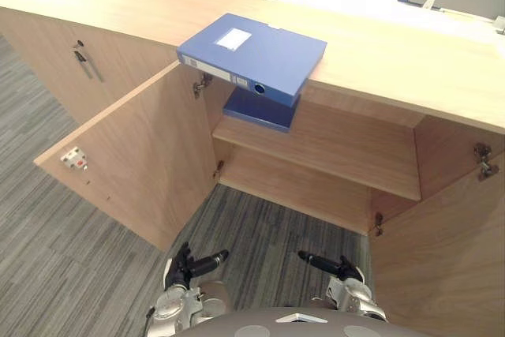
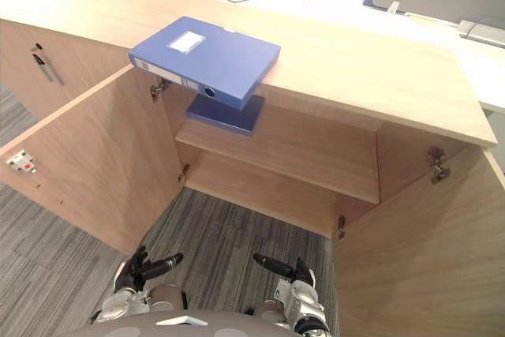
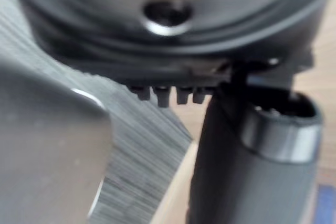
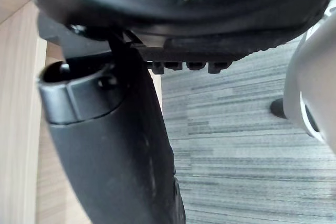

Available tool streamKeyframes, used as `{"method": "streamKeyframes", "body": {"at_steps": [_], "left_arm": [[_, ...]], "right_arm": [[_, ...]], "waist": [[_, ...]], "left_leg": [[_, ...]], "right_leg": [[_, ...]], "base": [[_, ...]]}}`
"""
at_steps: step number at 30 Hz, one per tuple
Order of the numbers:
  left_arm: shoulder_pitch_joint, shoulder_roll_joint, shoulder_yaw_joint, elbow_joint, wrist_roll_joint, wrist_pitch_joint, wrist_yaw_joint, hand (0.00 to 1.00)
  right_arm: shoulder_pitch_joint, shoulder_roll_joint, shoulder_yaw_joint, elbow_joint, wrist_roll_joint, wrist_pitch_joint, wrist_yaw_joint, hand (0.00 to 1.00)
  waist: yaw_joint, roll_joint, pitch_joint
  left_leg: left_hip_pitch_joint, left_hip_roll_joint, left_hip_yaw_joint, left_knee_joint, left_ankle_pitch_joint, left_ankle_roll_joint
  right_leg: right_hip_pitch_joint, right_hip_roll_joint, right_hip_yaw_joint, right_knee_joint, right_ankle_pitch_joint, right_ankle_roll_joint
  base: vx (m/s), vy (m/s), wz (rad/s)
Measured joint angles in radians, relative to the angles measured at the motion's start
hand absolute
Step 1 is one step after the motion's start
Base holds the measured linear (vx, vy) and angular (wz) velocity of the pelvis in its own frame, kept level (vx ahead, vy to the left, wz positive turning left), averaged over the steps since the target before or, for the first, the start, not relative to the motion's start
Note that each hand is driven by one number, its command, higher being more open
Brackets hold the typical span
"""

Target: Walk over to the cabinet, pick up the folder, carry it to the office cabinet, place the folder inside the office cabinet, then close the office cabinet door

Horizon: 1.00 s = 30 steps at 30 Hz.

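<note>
With left robot hand (image 1: 183, 267) and right robot hand (image 1: 347, 278) loose-fingered and empty, we judged the folder (image 1: 252, 53) best gripped by its overhanging end.

- My two head views look steeply down from in front of the open cabinet (image 1: 339, 144), facing into its shelves. They share the cabinet's top and the carpet (image 1: 47, 258) before it.
- My left wrist view sits right against the left hand (image 3: 252, 171), with cabinet wood and carpet past it.
- My right wrist view hugs the right hand (image 4: 110, 150) likewise.
</note>
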State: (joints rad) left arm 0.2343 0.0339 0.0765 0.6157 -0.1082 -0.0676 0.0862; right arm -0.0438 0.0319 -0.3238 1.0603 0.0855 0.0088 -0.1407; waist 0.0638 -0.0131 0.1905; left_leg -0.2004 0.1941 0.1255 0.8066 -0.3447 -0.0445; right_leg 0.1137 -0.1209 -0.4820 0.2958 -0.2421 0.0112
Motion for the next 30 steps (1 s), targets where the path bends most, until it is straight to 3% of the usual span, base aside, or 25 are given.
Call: {"method": "streamKeyframes", "body": {"at_steps": [1, 2, 3, 4, 5, 8, 10, 16, 22, 26, 30], "left_arm": [[0.014, 0.006, -0.017, -0.031, 0.0, -0.002, -0.002, 1.0], [0.04, 0.005, -0.045, -0.078, 0.0, -0.002, -0.006, 1.0], [0.056, 0.012, -0.066, -0.092, 0.001, -0.001, -0.014, 1.0], [0.061, 0.024, -0.079, -0.127, 0.001, 0.002, -0.022, 1.0], [0.063, 0.028, -0.081, -0.149, 0.0, 0.002, -0.027, 1.0], [0.1, 0.051, -0.094, -0.26, -0.022, 0.001, -0.045, 1.0], [0.153, 0.062, -0.106, -0.343, -0.149, -0.007, -0.078, 1.0], [0.195, 0.051, -0.23, -0.483, -0.512, -0.012, -0.141, 1.0], [0.226, 0.042, -0.372, -0.704, -0.557, 0.0, -0.153, 1.0], [0.228, 0.037, -0.361, -0.8, -0.509, -0.01, -0.118, 1.0], [0.236, -0.021, -0.263, -0.818, -0.337, -0.037, 0.021, 1.0]], "right_arm": [[0.0, -0.003, -0.001, 0.003, 0.0, 0.002, -0.001, 1.0], [0.004, -0.026, -0.001, 0.007, 0.0, 0.004, -0.002, 1.0], [0.009, -0.025, 0.0, 0.021, -0.001, 0.006, -0.002, 1.0], [0.008, -0.022, 0.0, 0.024, -0.001, 0.007, 0.001, 1.0], [0.006, -0.022, 0.0, 0.024, -0.003, 0.007, 0.003, 1.0], [-0.011, -0.017, 0.003, 0.024, -0.004, 0.007, 0.006, 1.0], [-0.006, -0.015, 0.023, 0.023, -0.037, 0.007, 0.027, 1.0], [0.033, -0.028, 0.087, 0.037, -0.08, 0.007, 0.049, 1.0], [0.061, -0.067, 0.116, 0.059, -0.111, 0.012, 0.052, 1.0], [0.068, -0.075, 0.122, 0.061, -0.111, 0.01, 0.051, 1.0], [0.075, -0.073, 0.129, 0.06, -0.107, 0.006, 0.041, 1.0]], "waist": [[0.001, -0.004, 0.002], [0.003, 0.014, -0.001], [0.012, 0.0, -0.008], [0.01, -0.028, -0.024], [0.011, -0.031, -0.026], [0.014, -0.027, -0.026], [0.015, -0.015, -0.04], [0.01, -0.008, -0.078], [-0.015, 0.0, -0.086], [-0.015, 0.004, -0.09], [-0.012, 0.004, -0.096]], "left_leg": [[-0.005, -0.016, -0.004, -0.096, 0.012, -0.007], [-0.003, -0.032, -0.033, -0.306, 0.162, -0.021], [0.028, -0.071, -0.015, -0.338, 0.159, -0.01], [0.038, -0.105, -0.005, -0.373, 0.169, 0.005], [0.038, -0.117, -0.002, -0.381, 0.17, 0.008], [0.089, -0.152, 0.019, -0.444, 0.182, 0.027], [0.178, -0.164, 0.034, -0.532, 0.197, 0.035], [0.255, -0.18, 0.027, -0.681, 0.265, 0.021], [0.299, -0.184, 0.009, -0.802, 0.339, 0.016], [0.306, -0.194, 0.006, -0.859, 0.383, 0.025], [0.312, -0.212, -0.017, -0.896, 0.406, 0.026]], "right_leg": [[0.006, -0.013, 0.008, 0.0, 0.0, 0.017], [0.008, -0.017, 0.028, 0.001, -0.003, 0.051], [0.01, -0.044, 0.07, -0.014, 0.003, 0.073], [0.011, -0.066, 0.086, -0.048, 0.025, 0.074], [0.013, -0.074, 0.09, -0.063, 0.035, 0.078], [0.052, -0.094, 0.11, -0.13, 0.092, 0.092], [0.105, -0.095, 0.125, -0.165, 0.127, 0.088], [0.138, -0.09, 0.123, -0.213, 0.136, 0.09], [0.132, -0.084, 0.119, -0.217, 0.139, 0.094], [0.128, -0.083, 0.115, -0.249, 0.157, 0.101], [0.131, -0.092, 0.1, -0.254, 0.155, 0.1]], "base": [[0.25, 0.255, -0.4], [0.25, 0.248, -0.36], [0.29, 0.295, -0.23], [0.23, 0.224, -0.06], [0.22, 0.245, 0.07], [0.19, 0.175, -0.08], [0.13, 0.061, -0.16], [0.05, -0.055, 0.01], [-0.07, -0.055, 0.03], [-0.12, -0.007, 0.0], [-0.12, 0.017, 0.11]]}}
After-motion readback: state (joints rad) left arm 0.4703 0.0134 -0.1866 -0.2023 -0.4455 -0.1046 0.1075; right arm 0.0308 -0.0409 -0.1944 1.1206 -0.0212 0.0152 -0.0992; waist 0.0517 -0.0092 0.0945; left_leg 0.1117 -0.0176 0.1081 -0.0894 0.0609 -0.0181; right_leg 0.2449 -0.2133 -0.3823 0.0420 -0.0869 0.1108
